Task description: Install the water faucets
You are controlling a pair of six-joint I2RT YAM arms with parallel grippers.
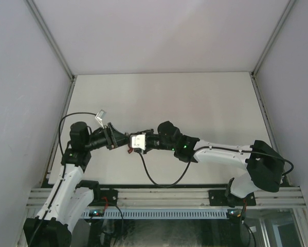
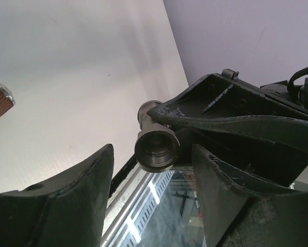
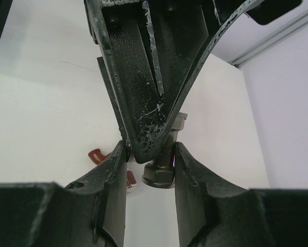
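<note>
1. Clenched on the grey metal fitting [image 2: 156, 150]: right gripper [image 3: 149, 154], holding it in the air above the desk [image 1: 195, 103], threaded mouth aimed at the other arm.
2. Released and set astride that fitting without touching it: left gripper [image 2: 152, 154], with a gap on either side.
3. Likely trouble: closing off-centre and knocking the short round barrel askew or out of the pinch. Smooth metal against worn rubbery pads, so little to stop a roll.
4. Also possible: a clash between the fingers of both arms, crowded tight around so small a part.
5. Red-brown tap body [image 3: 98, 154], glossy and curved, on the desk well below the right gripper. Lying loose, not held.
6. Pads matt black, scuffed, flecked with white; desk pale and smooth.
</note>
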